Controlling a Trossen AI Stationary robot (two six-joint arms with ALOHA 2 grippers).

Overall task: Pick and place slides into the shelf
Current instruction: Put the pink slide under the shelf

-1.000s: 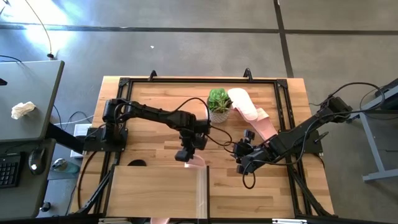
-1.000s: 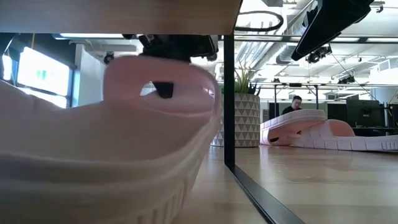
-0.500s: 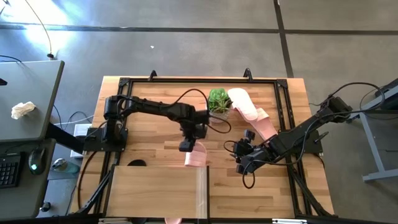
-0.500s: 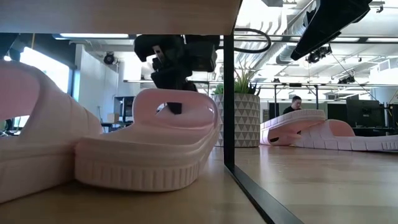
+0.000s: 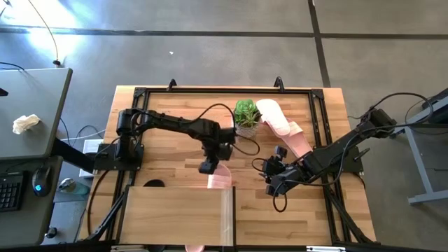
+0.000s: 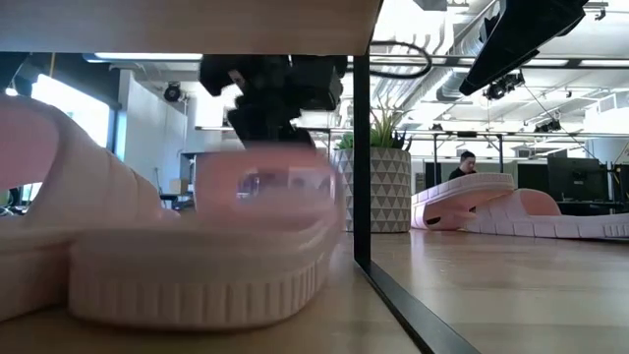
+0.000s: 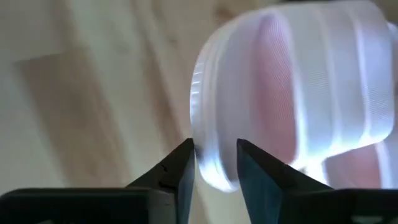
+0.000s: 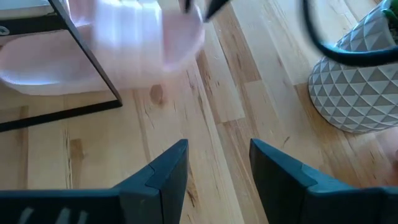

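Wood tabletop (image 5: 175,150), grey floor; left pincer (image 5: 208,166) releasing pink slide (image 5: 220,179); right pincer (image 8: 214,163) released.

**Grey concrete floor, open office beyond**

A grey concrete floor (image 5: 210,56) with dark seam lines surrounds the wooden tabletop (image 5: 168,112). On one side stands a grey desk (image 5: 31,119) carrying a crumpled white cloth (image 5: 25,124), with a keyboard (image 5: 10,192) and mouse (image 5: 40,180) beside it. Seen level, the room is an open office with exposed ceiling ducts (image 6: 462,84), bright windows (image 6: 74,108), dark monitors (image 6: 570,182) and a seated person (image 6: 467,165) far back.
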